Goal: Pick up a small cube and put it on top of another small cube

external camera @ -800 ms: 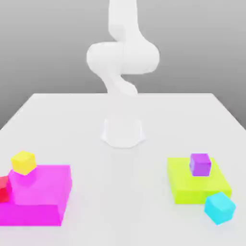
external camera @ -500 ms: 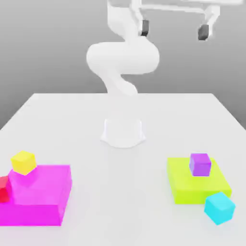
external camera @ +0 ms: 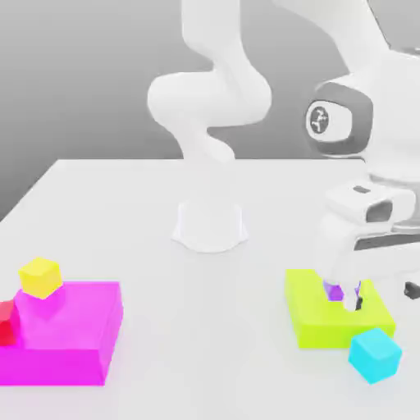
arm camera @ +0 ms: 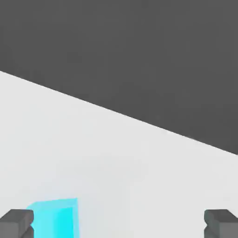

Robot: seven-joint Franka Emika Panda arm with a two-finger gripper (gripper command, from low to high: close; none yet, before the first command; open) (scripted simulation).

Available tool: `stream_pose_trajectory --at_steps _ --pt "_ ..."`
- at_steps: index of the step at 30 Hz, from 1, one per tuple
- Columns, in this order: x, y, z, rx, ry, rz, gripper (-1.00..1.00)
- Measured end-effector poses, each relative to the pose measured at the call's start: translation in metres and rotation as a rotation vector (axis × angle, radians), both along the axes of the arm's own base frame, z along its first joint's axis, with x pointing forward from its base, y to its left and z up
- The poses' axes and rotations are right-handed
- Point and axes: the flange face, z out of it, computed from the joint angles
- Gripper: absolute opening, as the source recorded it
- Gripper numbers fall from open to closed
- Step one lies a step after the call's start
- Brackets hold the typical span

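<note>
1. The end effector hangs over the exterior view's right part of the bench, its fingers spread wide apart and holding nothing; in the hand view the two fingertips stand far from each other.
2. The small cyan cube sits on the bench near its front edge, by the front right corner of the lime block, below the end effector.
3. A purple cube, partly hidden by the hand, rests on the lime block.
4. The small red cube sits at the exterior view's left edge, on the magenta block.
5. A yellow cube rests on the magenta block's back left corner.
</note>
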Motion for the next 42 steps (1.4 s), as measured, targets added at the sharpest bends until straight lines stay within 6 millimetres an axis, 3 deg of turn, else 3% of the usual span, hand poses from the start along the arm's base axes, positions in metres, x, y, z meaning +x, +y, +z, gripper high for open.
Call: stream_pose_trajectory --at_steps 3,7,8,14,16,20,25,30,34,37,39,40,41,42 --pt "-0.022 0.018 -0.046 0.007 0.07 0.034 0.0" --pt "-0.027 0.021 -0.099 0.009 0.083 0.04 0.0" --pt "-0.027 0.021 -0.108 0.009 0.083 0.041 -1.0" --pt "-0.028 0.021 -0.112 0.009 0.083 0.041 -1.0" --pt "-0.027 0.022 -0.098 0.01 0.083 0.04 -1.0" --pt "-0.022 0.015 -0.052 0.007 0.082 0.022 -1.0" --pt "0.041 -0.105 -0.024 -0.014 0.073 -0.329 -1.0" --pt "0.064 -0.228 0.002 -0.012 0.067 -0.653 -1.0" --pt "0.055 -0.337 0.025 0.004 0.062 -0.934 -1.0" --pt "0.021 -0.447 0.044 0.03 0.055 -1.218 -1.0" --pt "-0.005 -0.515 0.043 0.053 0.048 -1.409 -1.0" --pt "-0.011 -0.534 0.031 0.062 0.046 -1.469 -1.0" --pt "-0.013 -0.542 0.022 0.065 0.044 -1.496 1.0" --pt "-0.013 -0.542 0.022 0.065 0.044 -1.496 1.0"
